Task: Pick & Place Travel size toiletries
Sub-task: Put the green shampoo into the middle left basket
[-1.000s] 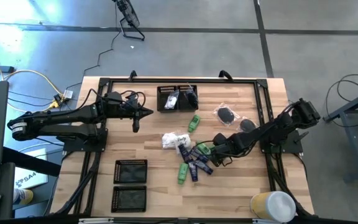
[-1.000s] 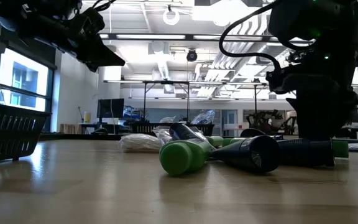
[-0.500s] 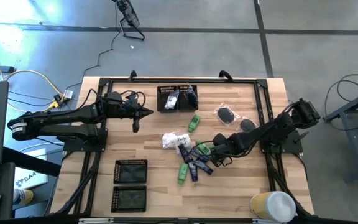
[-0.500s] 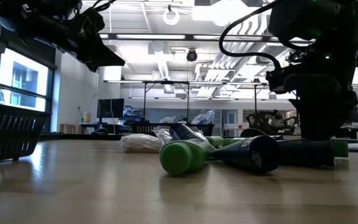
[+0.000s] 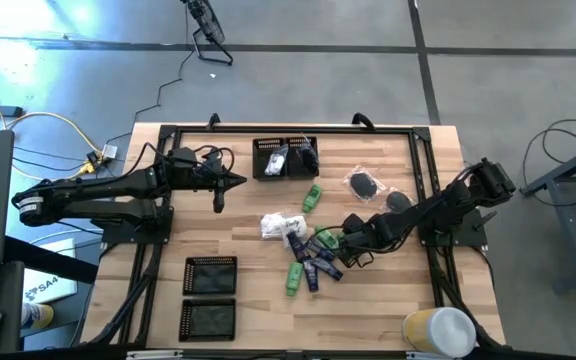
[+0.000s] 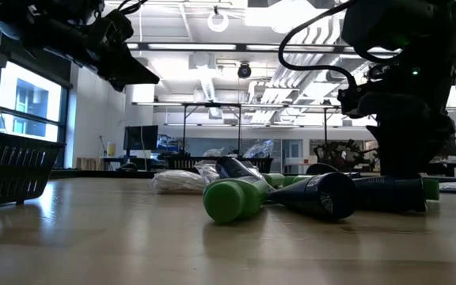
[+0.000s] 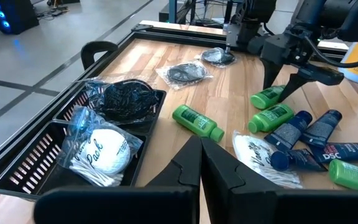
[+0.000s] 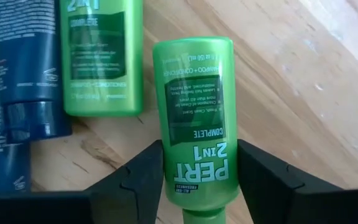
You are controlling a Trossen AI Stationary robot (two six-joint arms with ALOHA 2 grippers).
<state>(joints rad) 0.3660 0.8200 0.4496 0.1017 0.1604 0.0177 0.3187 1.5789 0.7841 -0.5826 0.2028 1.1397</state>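
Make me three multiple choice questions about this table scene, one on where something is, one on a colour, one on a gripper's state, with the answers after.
1. Where is the bag with the white ball?
A. inside the black mesh tray at the table's far edge
B. in the heap of tubes
C. on the floor

2. What colour is the tube between the right gripper's fingers?
A. navy
B. white
C. bright green

3. How does the left gripper stand?
A. shut, holding nothing
B. wide open
C. shut on a packet

Answers:
1 A: the left wrist view shows the bag with the white ball lying in the black mesh tray.
2 C: the right gripper has a finger on each side of the bright green tube, which lies on the table.
3 A: the left gripper has its fingers pressed together with nothing between them.
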